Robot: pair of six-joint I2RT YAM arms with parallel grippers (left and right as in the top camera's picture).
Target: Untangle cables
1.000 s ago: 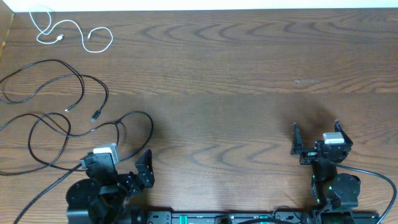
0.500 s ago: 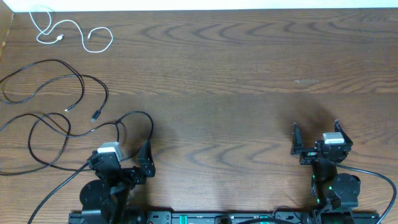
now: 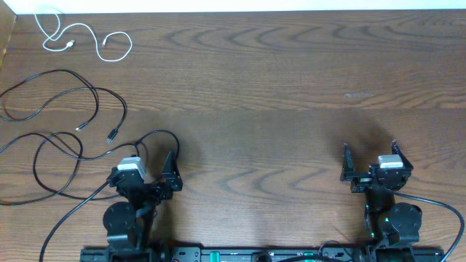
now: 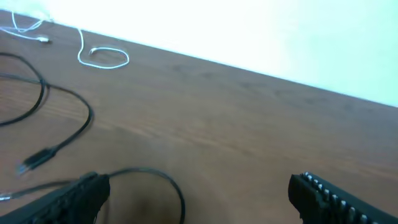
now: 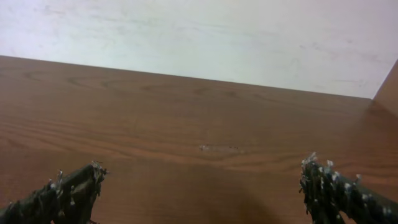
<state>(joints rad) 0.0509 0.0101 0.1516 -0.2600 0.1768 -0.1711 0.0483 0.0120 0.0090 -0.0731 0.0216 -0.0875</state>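
Observation:
The short white cable (image 3: pixel 80 29) lies coiled at the far left corner, apart from the others; it also shows in the left wrist view as a white cable (image 4: pixel 102 57). Two long black cables (image 3: pixel 97 109) sprawl in overlapping loops over the left side, one plug end (image 3: pixel 111 136) lying loose. One black loop (image 3: pixel 166 135) curves just ahead of my left gripper (image 3: pixel 149 167), which is open and holds nothing; that loop (image 4: pixel 171 180) lies on the table, well below its fingers. My right gripper (image 3: pixel 371 154) stands open over bare wood, far from every cable.
The wooden table (image 3: pixel 291 87) ends at a white wall along the far edge. A thicker black arm cable (image 3: pixel 62 225) trails from the left arm's wrist toward the front left, and another (image 3: pixel 444 207) loops from the right arm's wrist.
My left arm has swung right and forward, turning its open gripper toward the nearest black loop. The right arm and the cables have not moved.

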